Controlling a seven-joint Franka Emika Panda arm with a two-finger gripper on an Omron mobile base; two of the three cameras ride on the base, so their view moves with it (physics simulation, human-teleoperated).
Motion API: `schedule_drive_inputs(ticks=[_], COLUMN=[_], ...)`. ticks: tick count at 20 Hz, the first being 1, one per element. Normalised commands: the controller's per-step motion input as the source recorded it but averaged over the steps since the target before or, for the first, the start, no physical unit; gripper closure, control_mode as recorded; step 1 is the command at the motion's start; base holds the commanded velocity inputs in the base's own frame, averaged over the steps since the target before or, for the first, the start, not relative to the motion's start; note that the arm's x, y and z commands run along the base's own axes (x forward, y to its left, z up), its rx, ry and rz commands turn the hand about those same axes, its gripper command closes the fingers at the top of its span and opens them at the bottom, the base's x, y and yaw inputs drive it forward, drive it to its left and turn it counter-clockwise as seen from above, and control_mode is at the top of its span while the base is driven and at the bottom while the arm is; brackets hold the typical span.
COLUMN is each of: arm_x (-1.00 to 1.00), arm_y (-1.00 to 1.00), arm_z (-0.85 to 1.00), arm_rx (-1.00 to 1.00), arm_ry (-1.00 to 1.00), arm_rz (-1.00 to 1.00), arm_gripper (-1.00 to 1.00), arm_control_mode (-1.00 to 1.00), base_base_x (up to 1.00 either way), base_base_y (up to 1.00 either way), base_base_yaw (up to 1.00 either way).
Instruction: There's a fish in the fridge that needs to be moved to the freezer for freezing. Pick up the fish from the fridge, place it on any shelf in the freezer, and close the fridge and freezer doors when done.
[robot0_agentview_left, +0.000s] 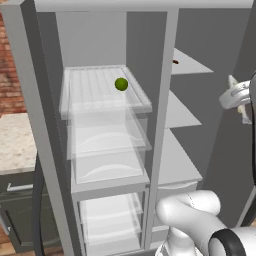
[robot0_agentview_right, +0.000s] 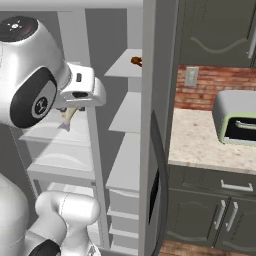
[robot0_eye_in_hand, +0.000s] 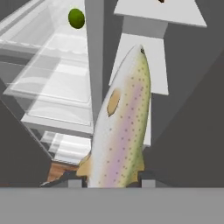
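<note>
Grey fridge (robot0_agentview_left: 47, 150) stands open beside the narrower freezer (robot0_agentview_left: 187, 165), both doorways exposed. Gripper (robot0_eye_in_hand: 111, 177) hangs in front of the freezer shelves, clamped on the fish (robot0_eye_in_hand: 122, 131) near its tail, head pointing away. Green ball (robot0_agentview_left: 121, 84) rests near the right edge of the upper glass shelf (robot0_agentview_left: 85, 90).

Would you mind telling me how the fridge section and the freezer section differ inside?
The fridge is the wider section, with clear glass shelves and see-through drawers; the freezer is narrower, with solid pale grey shelves. The fridge holds a green ball; the freezer's top shelf holds a small brown item. Both stand open in one grey unit.
</note>
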Motion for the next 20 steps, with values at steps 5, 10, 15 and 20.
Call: schedule_drive_inputs(ticks=[5, 10, 15, 20], arm_x=[0.31, 0.42, 0.48, 0.62], arm_y=[0.0, -0.02, -0.09, -0.02], arm_z=[0.03, 0.13, 0.1, 0.04], arm_rx=[0.04, 0.02, 0.03, 0.01], arm_ry=[-0.07, -0.06, -0.06, -0.08], arm_rz=[0.02, 0.01, 0.02, 0.01], arm_gripper=[1.0, 1.0, 1.0, 1.0], arm_control_mode=[-1.0, -1.0, -1.0, -1.0], base_base_x=[0.0, 0.0, 0.0, 0.0], base_base_y=[0.0, 0.0, 0.0, 0.0], base_base_yaw=[0.0, 0.0, 0.0, 0.0])
